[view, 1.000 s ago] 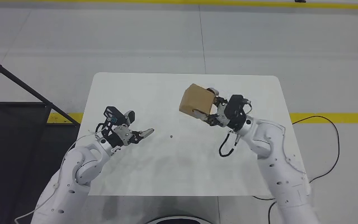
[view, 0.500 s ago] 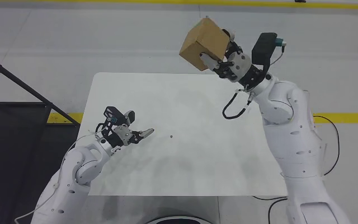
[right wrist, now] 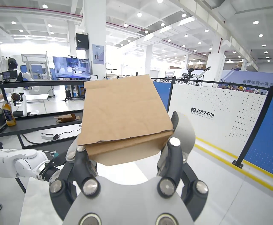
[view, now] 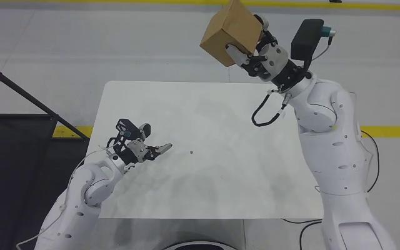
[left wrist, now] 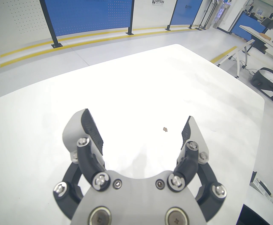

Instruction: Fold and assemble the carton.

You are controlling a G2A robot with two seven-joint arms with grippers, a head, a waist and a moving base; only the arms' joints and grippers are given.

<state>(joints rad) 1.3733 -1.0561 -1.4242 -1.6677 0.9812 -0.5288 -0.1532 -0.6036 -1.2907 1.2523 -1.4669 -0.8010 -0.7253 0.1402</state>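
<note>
The brown carton (view: 229, 31) is a closed cardboard box held high in the air. My right gripper (view: 246, 52) is shut on the carton (right wrist: 124, 119), with a finger on either side of its lower part. My left gripper (view: 161, 149) hovers low over the left half of the white table (view: 237, 187). Its jaws (left wrist: 140, 130) stand open with nothing between them.
A tiny brown scrap (view: 190, 150) lies on the table just beyond the left gripper, seen also as a speck (left wrist: 165, 129). Black frames and blue panels (left wrist: 85, 15) stand past the table's far side.
My right arm has lifted the carton straight up, higher into the air. The left arm has not moved.
</note>
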